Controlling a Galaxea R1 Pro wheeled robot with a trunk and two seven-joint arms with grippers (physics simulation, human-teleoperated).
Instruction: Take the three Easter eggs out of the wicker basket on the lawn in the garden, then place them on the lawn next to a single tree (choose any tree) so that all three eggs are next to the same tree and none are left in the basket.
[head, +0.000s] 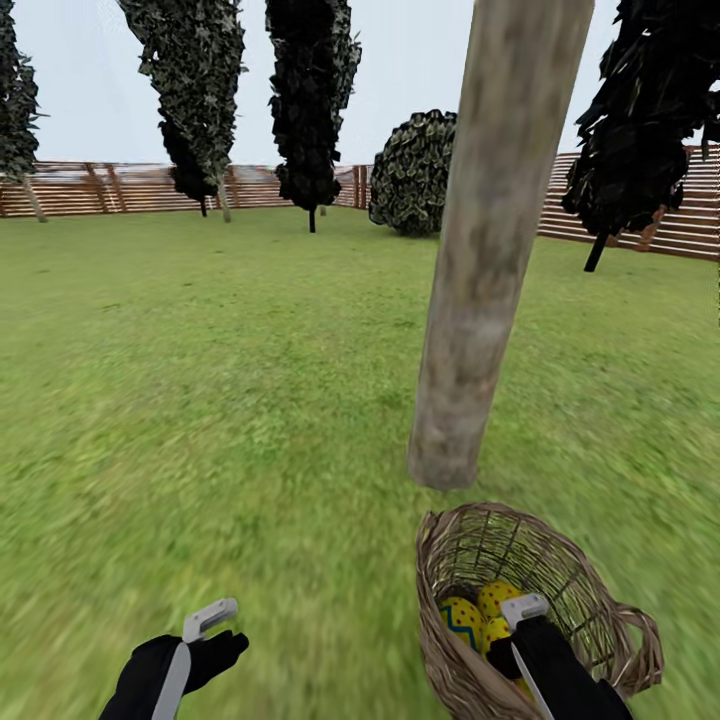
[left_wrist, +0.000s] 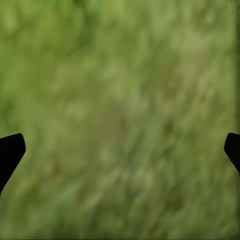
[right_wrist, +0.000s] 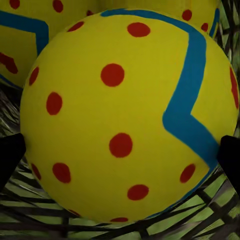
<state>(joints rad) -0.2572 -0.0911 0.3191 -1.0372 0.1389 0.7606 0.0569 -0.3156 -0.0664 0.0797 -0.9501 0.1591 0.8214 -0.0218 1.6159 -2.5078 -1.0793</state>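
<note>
The wicker basket (head: 560, 570) stands on the lawn (head: 230, 400) just in front of the tree (head: 480, 280), whose grey-tan trunk meets the grass close behind it. Yellow Easter eggs (head: 465, 620) with red dots and blue zigzags lie inside. My right gripper (head: 525, 612) reaches down into the basket. In the right wrist view it (right_wrist: 120, 157) is open, with one egg (right_wrist: 125, 110) between its dark fingertips (right_wrist: 9, 157); two more eggs (right_wrist: 20, 30) lie behind, on the weave (right_wrist: 150, 227). My left gripper (head: 210, 622) hangs open over bare grass (left_wrist: 120, 115).
A brown slat fence (head: 130, 188) rings the garden at the back. Narrow dark-leaved trees (head: 310, 100) and a round bush (head: 415, 175) stand before it, another dark tree (head: 650, 110) at the right. Wide grass lies left of the trunk.
</note>
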